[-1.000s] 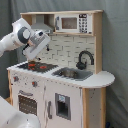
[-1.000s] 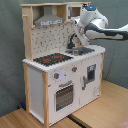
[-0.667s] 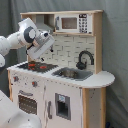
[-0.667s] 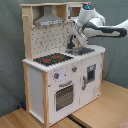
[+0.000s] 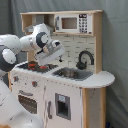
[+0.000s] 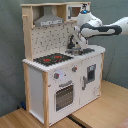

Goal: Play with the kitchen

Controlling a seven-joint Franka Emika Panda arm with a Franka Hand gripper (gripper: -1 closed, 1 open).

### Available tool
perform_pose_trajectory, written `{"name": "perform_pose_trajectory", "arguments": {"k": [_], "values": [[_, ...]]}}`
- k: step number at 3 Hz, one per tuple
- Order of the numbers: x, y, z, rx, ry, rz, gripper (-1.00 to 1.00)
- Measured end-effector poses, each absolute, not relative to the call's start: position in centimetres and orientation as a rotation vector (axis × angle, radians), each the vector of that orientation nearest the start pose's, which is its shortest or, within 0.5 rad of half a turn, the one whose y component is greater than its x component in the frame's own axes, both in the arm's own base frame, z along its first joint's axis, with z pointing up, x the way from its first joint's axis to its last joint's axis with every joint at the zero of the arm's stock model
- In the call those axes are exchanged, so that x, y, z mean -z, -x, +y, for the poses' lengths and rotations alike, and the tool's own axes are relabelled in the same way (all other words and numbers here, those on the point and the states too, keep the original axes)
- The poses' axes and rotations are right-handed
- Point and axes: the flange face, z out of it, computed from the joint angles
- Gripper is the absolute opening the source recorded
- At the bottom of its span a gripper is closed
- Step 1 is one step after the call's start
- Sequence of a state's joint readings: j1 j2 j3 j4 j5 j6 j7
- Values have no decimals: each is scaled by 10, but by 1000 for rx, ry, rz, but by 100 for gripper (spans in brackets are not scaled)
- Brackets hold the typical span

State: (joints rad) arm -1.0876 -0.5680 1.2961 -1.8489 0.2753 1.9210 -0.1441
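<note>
I see the kitchen (image 5: 60, 75) filling most of the frame in both exterior views, standing on a wooden floor (image 6: 100, 115) that shows at the bottom of the second exterior view. Black-red hob (image 6: 54, 58) sits centre-left of the second exterior view, with the grey hood (image 6: 49, 20) above it at upper left. The oven door (image 6: 64, 95) is lower centre, shut. The sink (image 5: 72, 73) is mid-frame in the first exterior view, with the black faucet (image 5: 85, 59) just behind it. A microwave panel (image 5: 72, 23) is up top.

My arm comes in from the left edge of the first exterior view, from the right edge of the second. The gripper (image 5: 50, 56) hangs tilted over the tabletop, between hob and sink, in front of the pegboard back (image 6: 47, 42). Jaws: apart. I can't tell if it touches anything.
</note>
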Motion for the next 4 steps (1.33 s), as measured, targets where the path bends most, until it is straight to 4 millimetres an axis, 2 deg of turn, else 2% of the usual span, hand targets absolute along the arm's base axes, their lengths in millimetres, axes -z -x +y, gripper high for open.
{"name": "perform_pose_trajectory", "arguments": {"k": [2, 4], "values": [[-532, -520, 202, 211, 3386, -274, 100], [-530, -542, 209, 234, 3377, -194, 100]]}}
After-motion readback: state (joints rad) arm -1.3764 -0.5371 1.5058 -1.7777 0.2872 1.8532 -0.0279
